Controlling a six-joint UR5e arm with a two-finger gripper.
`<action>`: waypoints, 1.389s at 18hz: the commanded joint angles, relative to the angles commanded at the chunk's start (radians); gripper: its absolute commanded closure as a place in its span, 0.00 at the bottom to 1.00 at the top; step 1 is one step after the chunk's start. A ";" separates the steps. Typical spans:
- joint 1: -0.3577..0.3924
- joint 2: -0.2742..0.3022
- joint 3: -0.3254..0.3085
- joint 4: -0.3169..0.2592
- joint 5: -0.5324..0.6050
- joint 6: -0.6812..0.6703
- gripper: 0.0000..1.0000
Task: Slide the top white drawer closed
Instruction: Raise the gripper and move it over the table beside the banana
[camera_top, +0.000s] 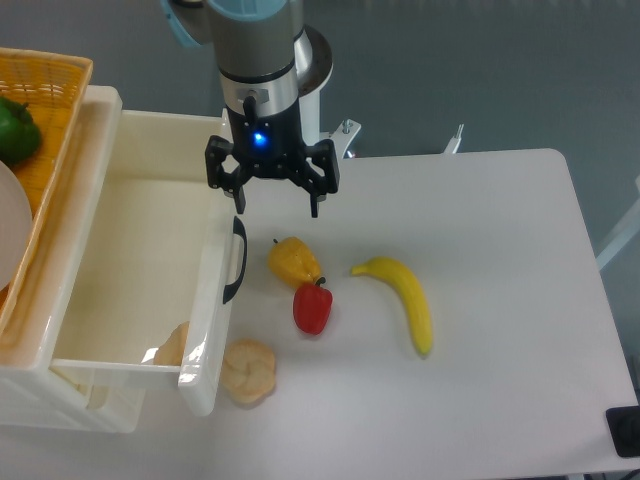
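While the top white drawer (150, 270) is standing pulled far out over the desk (500, 300), you are looking at a gripper (275, 205) hovering just beyond its front panel near the black handle (235, 260) — jaws spread open and gripping nothing, likely because a push needs no grasp. The yellow pepper (294, 260) and red pepper (312, 307) are sitting just beside that front, so approach carefully.
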 joint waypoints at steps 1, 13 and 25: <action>0.000 0.000 -0.002 0.000 0.003 0.000 0.00; 0.170 -0.006 -0.032 0.006 0.006 0.018 0.00; 0.242 -0.164 -0.049 0.026 0.192 -0.133 0.00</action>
